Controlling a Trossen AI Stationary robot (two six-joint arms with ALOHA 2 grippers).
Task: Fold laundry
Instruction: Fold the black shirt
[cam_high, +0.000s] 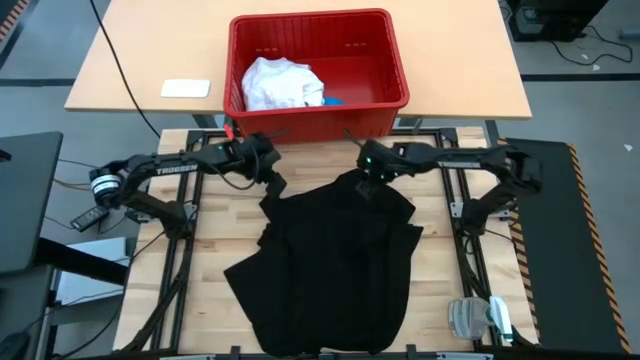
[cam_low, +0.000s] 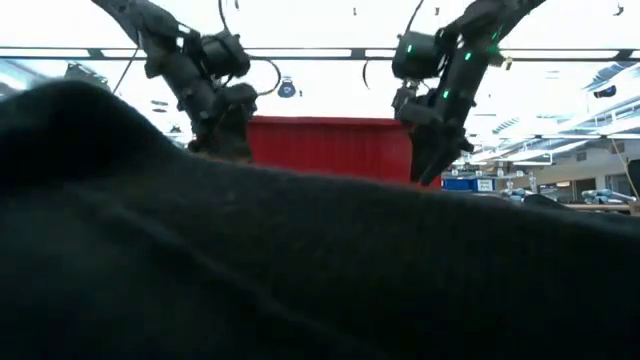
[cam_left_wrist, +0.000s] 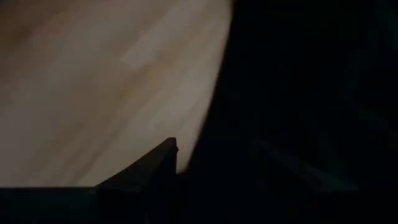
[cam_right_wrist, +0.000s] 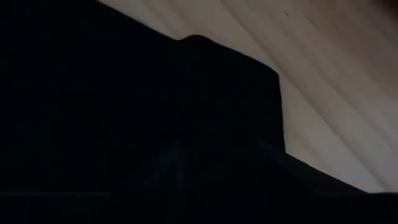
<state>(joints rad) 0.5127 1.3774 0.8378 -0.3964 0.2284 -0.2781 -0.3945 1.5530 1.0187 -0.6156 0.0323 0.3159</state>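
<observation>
A black garment (cam_high: 335, 260) lies spread and rumpled on the wooden table; in the low view it fills the foreground (cam_low: 300, 270). My left gripper (cam_high: 274, 187) hangs over its far left corner, open; in the left wrist view one finger is over bare wood and the other over the cloth edge (cam_left_wrist: 211, 124). My right gripper (cam_high: 366, 186) hangs over the garment's far edge (cam_right_wrist: 236, 62), fingers apart and pointing steeply down. A white garment (cam_high: 280, 82) and a small blue piece (cam_high: 333, 100) lie in the red basket (cam_high: 320, 122).
The red basket stands on a second table just beyond the far edge, close behind both grippers. A flat white item (cam_high: 186, 88) lies left of it. A grey-and-white object (cam_high: 482, 318) sits at the near right corner. Bare wood (cam_high: 215, 230) shows left and right of the garment.
</observation>
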